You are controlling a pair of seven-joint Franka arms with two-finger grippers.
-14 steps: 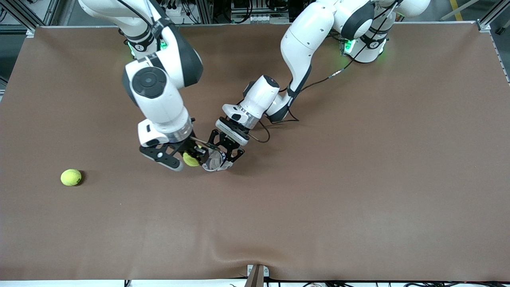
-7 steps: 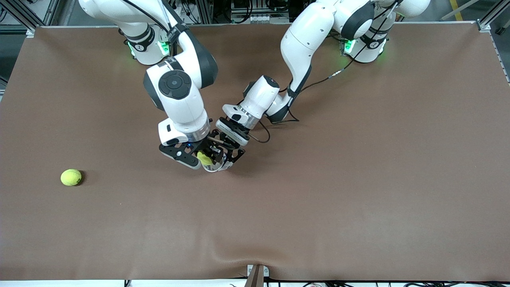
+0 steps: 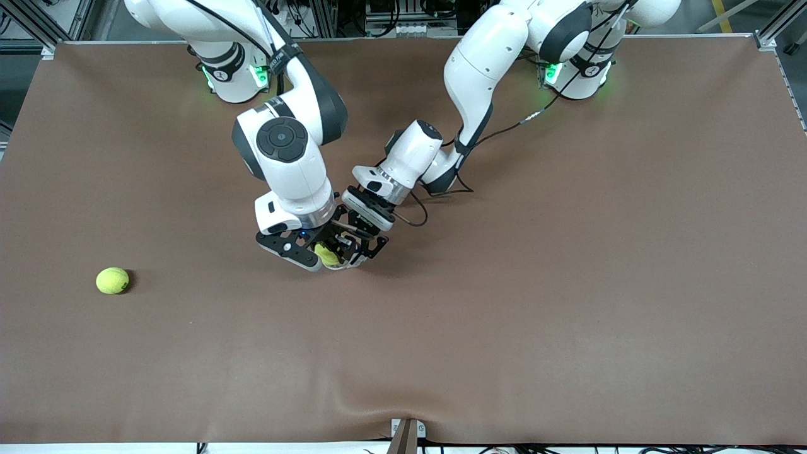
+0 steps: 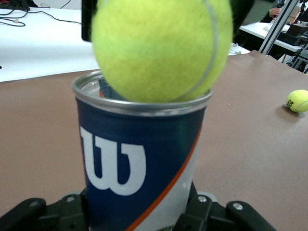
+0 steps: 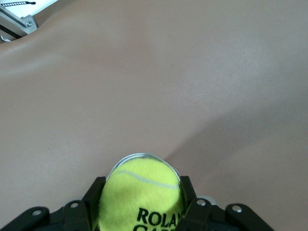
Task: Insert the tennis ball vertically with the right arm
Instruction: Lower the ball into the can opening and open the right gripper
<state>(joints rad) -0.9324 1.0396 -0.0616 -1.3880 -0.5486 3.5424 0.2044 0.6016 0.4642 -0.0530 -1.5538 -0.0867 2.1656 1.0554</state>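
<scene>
My right gripper (image 3: 325,252) is shut on a yellow tennis ball (image 3: 326,254) and holds it at the open mouth of a blue and silver can. In the right wrist view the ball (image 5: 142,197) sits between my fingers, the can's silver rim (image 5: 139,156) just past it. My left gripper (image 3: 359,249) is shut on the can and holds it upright. In the left wrist view the can (image 4: 137,163) stands between my fingers with the ball (image 4: 161,48) resting in its rim.
A second tennis ball (image 3: 112,280) lies on the brown table cover (image 3: 567,284) toward the right arm's end; it also shows in the left wrist view (image 4: 298,100). A metal bracket (image 3: 406,432) sits at the table's near edge.
My right arm has carried the ball from beside the can to over its mouth and lowered it onto the rim. The left arm and can have stayed still.
</scene>
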